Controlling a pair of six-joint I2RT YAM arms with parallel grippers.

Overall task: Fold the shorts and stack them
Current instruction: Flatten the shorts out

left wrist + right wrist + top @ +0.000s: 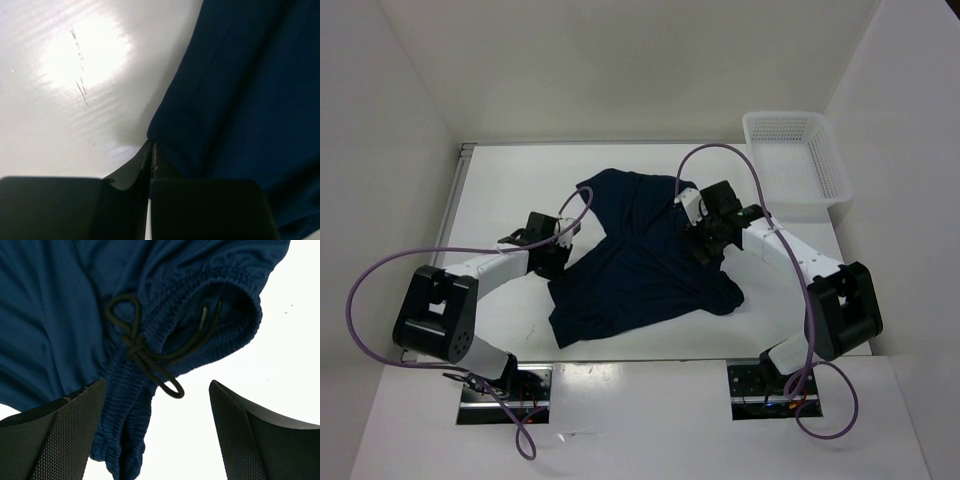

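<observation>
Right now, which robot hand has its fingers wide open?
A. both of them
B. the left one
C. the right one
C: the right gripper stands wide open over the drawstring of the shorts, while the left gripper is pinched shut on their edge.

Dark navy shorts [640,260], spread rumpled mid-table, gathered elastic waistband with black drawstring, unfolded
</observation>
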